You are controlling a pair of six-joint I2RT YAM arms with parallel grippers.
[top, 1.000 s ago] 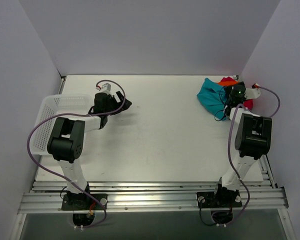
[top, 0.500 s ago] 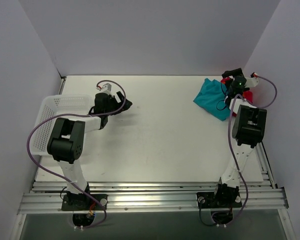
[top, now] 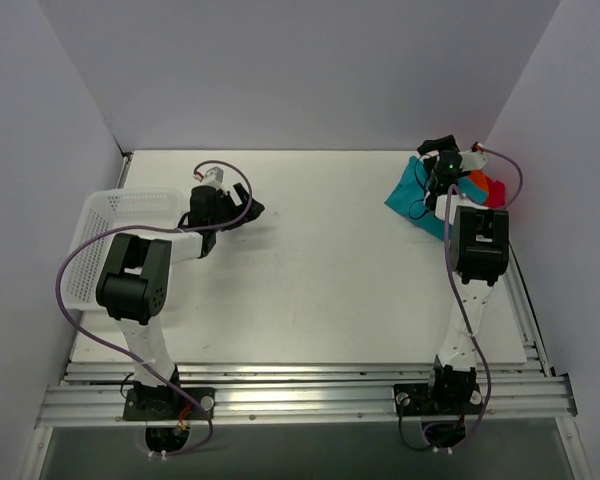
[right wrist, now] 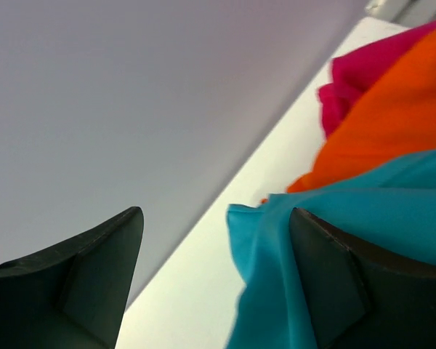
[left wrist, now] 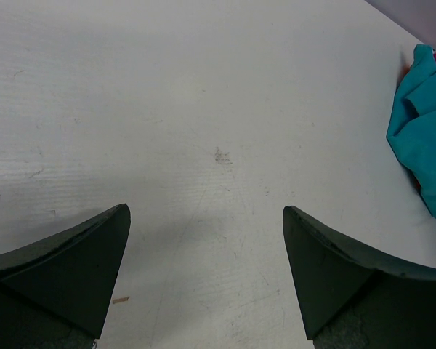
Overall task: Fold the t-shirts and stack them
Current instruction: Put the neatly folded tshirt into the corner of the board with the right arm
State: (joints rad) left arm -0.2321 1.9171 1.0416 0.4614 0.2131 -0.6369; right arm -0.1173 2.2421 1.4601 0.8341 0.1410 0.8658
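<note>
I see shirts heaped unfolded at bench (top: 310,290) 1 o'clock: teal shirt (top: 410,192) over orange shirt (right wrist: 392,123), pink shirt (right wrist: 363,73). Right claw (right wrist: 214,240) agape at teal edge, nothing gripped, presumably lining up pick. Left claw (left wrist: 203,240) agape, idle above bare bench at 10 o'clock.

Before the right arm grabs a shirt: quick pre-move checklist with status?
1. Right pincer open: ok, jaws spread in the right wrist view.
2. Right pincer holding nothing: ok, the gap shows wall, table and unclamped teal cloth.
3. Teal shirt within reach: ok, its edge lies just past the fingertips.
4. Teal shirt free of the orange shirt and pink shirt: not ok, they lie bunched together.
5. Left pincer open and unloaded: ok, over bare table.
6. Basket contents: none visible.
</note>
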